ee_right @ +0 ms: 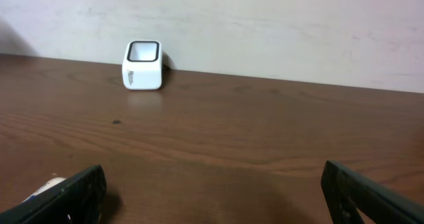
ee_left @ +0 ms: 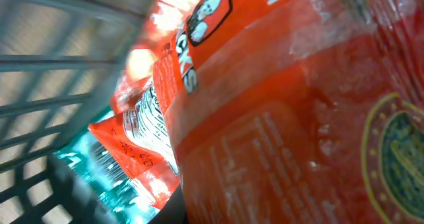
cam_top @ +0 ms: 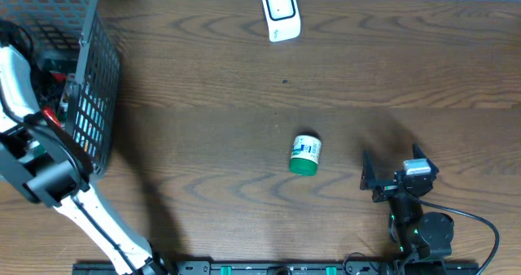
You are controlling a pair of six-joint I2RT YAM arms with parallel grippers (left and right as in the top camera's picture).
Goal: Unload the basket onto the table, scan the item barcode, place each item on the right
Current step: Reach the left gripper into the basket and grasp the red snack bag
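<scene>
Since the left claw [cam_top: 54, 96], at a glossy orange snack packet [ee_left: 278, 118] inside the grey wire basket [cam_top: 91, 80], hides its closure, lift gently; right claw [ee_right: 213, 177] spread apart.

Packet and arm hide left jaws; orange packet [ee_left: 278, 118] fills wrist view, blurred, small print unreadable, edges cut off.

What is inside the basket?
In the basket: an orange snack bag, a teal packet partly covered by it, and the left arm reaching in. The bag covers whatever else lies below.
</scene>
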